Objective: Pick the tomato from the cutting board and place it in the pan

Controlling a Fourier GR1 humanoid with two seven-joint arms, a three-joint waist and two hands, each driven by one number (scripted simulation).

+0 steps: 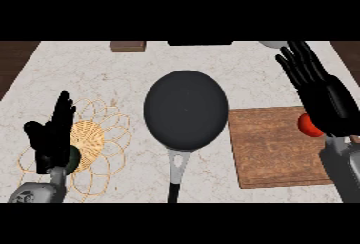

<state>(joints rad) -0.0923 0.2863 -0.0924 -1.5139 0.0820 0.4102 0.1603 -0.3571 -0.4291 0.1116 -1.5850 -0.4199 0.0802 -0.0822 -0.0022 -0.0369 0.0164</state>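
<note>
Tomato point(308, 125) on cutting board point(277, 145), right edge, partly masked by right hand point(327, 97), fingers straight and open above it. Pan point(185, 110) beside board, handle cut off below. Left hand point(53, 138) open over wicker trivet point(91, 143), fingers up.

Tomato point(308, 125) on cutting board point(275, 145), partly under open right hand point(325, 97); pan point(185, 109) alongside; left hand point(53, 138) resting open.
</note>
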